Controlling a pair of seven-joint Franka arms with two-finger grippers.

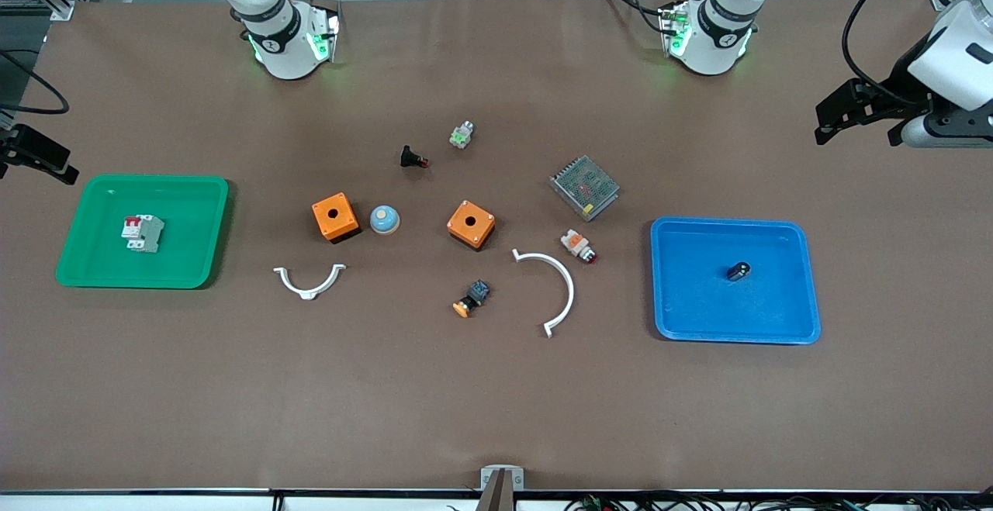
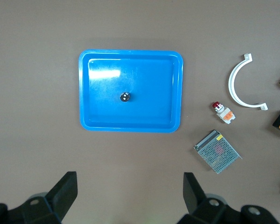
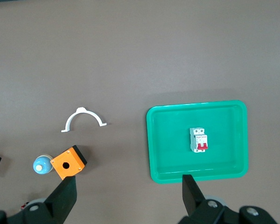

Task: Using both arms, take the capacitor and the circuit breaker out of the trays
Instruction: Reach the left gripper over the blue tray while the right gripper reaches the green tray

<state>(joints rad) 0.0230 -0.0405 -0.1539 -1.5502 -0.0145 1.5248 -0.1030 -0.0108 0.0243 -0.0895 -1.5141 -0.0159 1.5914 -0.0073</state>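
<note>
1. Front view: the circuit breaker (image 1: 143,233) lies in the green tray (image 1: 85,274), the capacitor (image 1: 738,271) in the blue tray (image 1: 807,286).
2. Left wrist view: left gripper (image 2: 129,192), jaws wide apart, hangs over bare table beside the blue tray; the tiny, light capacitor will likely roll, so pinch its sides.
3. Right wrist view: right gripper (image 3: 129,192), jaws spread, hangs at the green tray's rim; the breaker looks rigid, so clamp its flat flanks.

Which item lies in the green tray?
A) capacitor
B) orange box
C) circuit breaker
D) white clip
C: the circuit breaker, white-grey with a red toggle, lies alone in the green tray; the capacitor is in the blue tray.
</note>
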